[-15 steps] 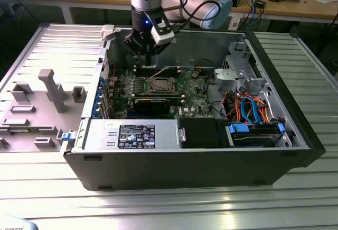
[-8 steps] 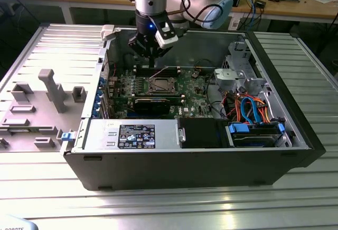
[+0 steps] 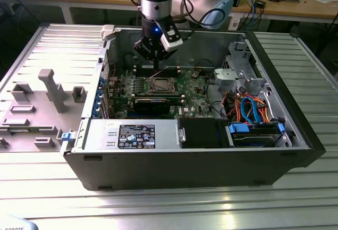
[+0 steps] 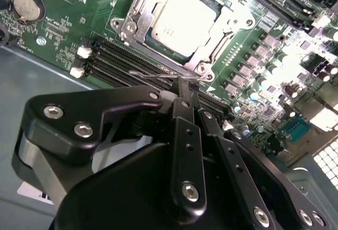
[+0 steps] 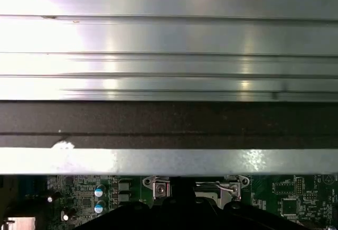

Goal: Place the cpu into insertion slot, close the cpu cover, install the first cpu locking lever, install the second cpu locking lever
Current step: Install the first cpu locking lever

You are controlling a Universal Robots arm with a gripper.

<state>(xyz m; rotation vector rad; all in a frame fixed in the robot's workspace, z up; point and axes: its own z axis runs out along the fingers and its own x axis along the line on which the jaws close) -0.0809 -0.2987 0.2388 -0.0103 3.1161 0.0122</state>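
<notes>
The gripper (image 3: 157, 60) hangs low inside the open case (image 3: 296, 129), its tips just above the board (image 4: 63, 29). In the second wrist view the fingers (image 4: 183, 103) look drawn together with no gap between them. I see nothing clearly clamped.

A thin wire lever (image 4: 156, 75) lies right at the fingertips, touching them or nearly so. I cannot tell which. The closed, narrow tip suits pressing on so slim a wire, so I judge the work stands at the levers.

Just beyond the tips sits the cpu (image 4: 182, 21), flat in the slot (image 3: 161, 85). The cover (image 4: 195, 61) is down around it and frames its pale top, so those two steps look done.

The second wrist view gives the lever and the seated cpu, which the exterior view renders too small to judge. The exterior view alone shows how the arm comes down from above. The first wrist view looks past the gripper to a case wall (image 5: 169, 161), with a strip of socket hardware (image 5: 158, 187) beside the tips.
</notes>
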